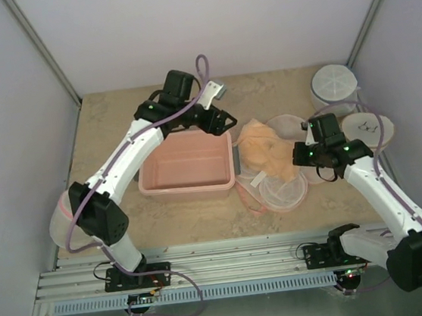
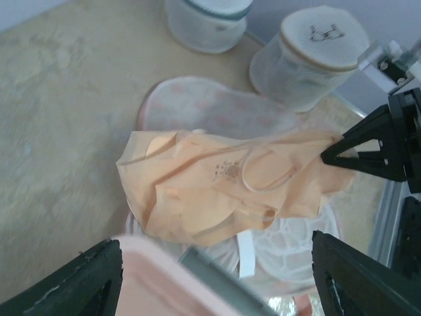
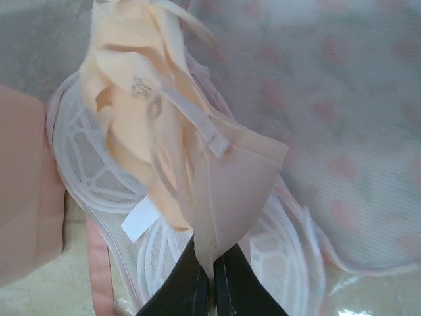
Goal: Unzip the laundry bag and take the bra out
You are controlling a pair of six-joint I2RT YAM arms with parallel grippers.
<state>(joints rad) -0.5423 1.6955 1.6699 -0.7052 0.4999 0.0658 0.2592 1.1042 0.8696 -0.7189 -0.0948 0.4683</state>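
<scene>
The laundry bag lies open right of the pink tub, its patterned flap folded back and the pale mesh inside showing. The peach bra hangs crumpled above it. My right gripper is shut on the bra's band end and holds it up over the bag's mesh; it also shows in the top view and the left wrist view. My left gripper is open and empty over the tub's right rim, left of the bra; it shows in the top view.
The pink rectangular tub sits left of the bag, its rim just under my left gripper. Two round white mesh drum containers stand at the back right, behind my right arm. Walls close in on both sides.
</scene>
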